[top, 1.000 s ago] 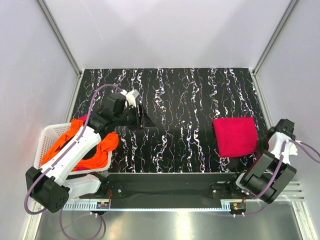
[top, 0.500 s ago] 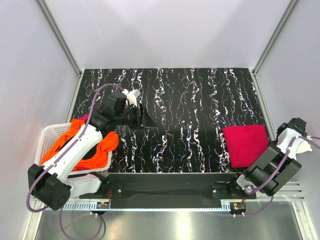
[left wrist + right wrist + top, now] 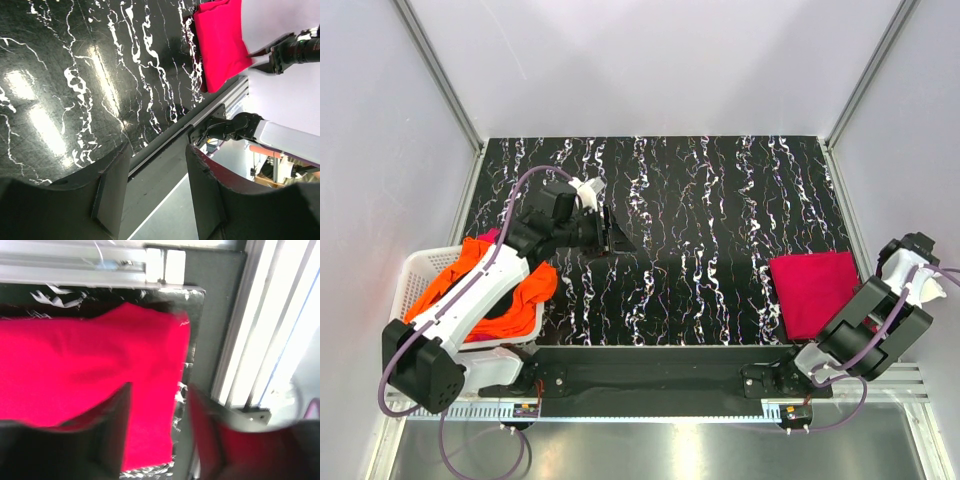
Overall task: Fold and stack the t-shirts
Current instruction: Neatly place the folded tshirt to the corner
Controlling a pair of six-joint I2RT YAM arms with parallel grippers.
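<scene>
Top external view tells you one magenta-red t-shirt (image 3: 815,292) lies folded at the table's (image 3: 700,200) near right edge, the right gripper (image 3: 157,400) open just above it, while the orange t-shirt (image 3: 515,310) sits heaped in the basket (image 3: 415,265), unfolded, and the left gripper (image 3: 156,155) hangs open, empty.

The desk (image 3: 700,200) is black with white marbled streaks. A folded red t-shirt (image 3: 815,290) lies flat on it near the right front corner, close to the right edge. A white basket (image 3: 415,265) holding orange shirts (image 3: 525,300) stands at its left front corner, reaching past the edge.
</scene>
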